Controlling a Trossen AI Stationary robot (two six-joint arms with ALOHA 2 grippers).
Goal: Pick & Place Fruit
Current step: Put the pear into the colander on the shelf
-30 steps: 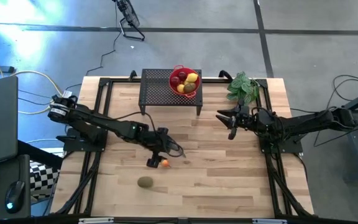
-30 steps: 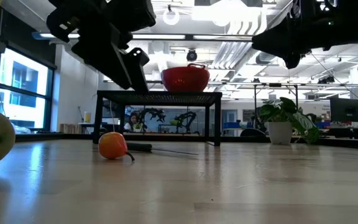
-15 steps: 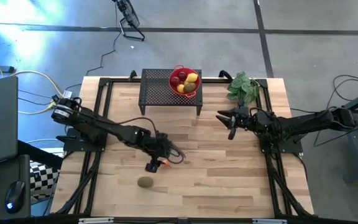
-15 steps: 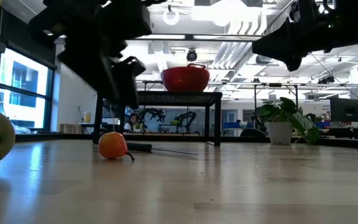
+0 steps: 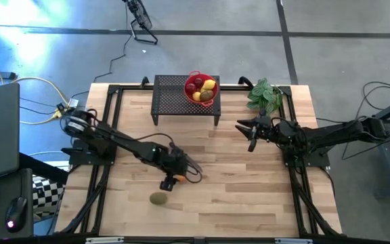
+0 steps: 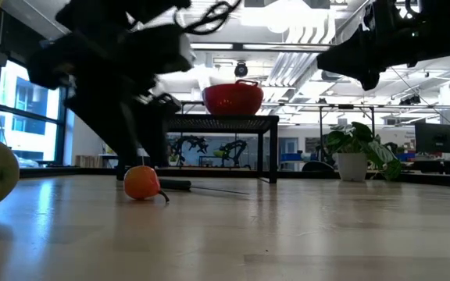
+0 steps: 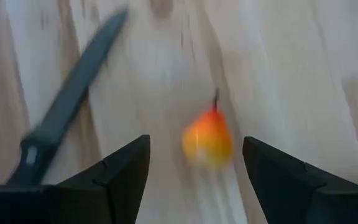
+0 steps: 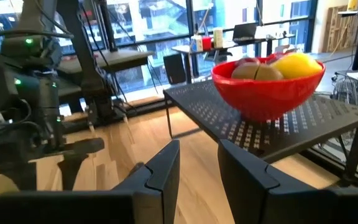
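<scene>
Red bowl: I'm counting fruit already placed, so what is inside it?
The red bowl holds yellow lemons, dark red fruit and something brownish; pieces underneath are hidden.

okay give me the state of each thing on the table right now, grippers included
Left gripper: open, straddling the orange fruit.
Right gripper: open, empty, waiting.
Kiwi: loose on table.
Bowl: on rack, holding fruit.
Knife: flat on table.

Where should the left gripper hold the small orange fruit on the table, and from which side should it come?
Grip the orange fruit across its round middle, coming straight down from above. It lies free on the table with its thin stem pointing away from the open left gripper, whose fingers already stand on either side. The knife lies apart to one side, so it should not interfere.
</scene>
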